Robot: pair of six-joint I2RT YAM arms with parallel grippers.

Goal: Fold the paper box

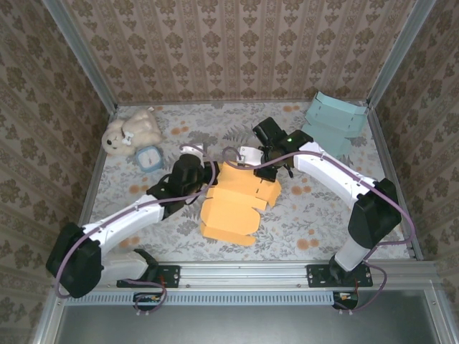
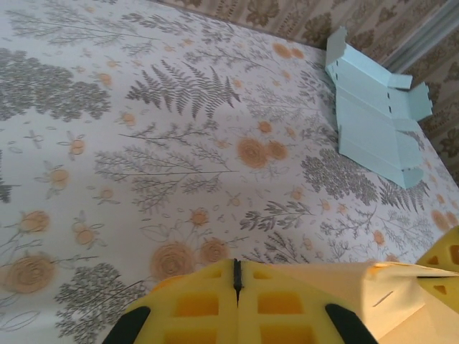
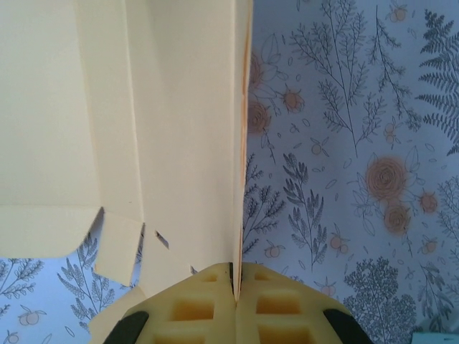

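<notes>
Both arms reach inward, left tool and right tool pinched closed.

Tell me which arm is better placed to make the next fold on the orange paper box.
Probably right. The right hand is shut on an edge of the flat orange paper box, the sheet running into its pads. The left hand is shut beside the box, nothing visible between its pads.

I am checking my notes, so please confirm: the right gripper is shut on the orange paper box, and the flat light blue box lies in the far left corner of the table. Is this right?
Not quite: the top external view shows the flat light blue box in the far right corner of the table. The right gripper is indeed shut on the orange paper box.
</notes>
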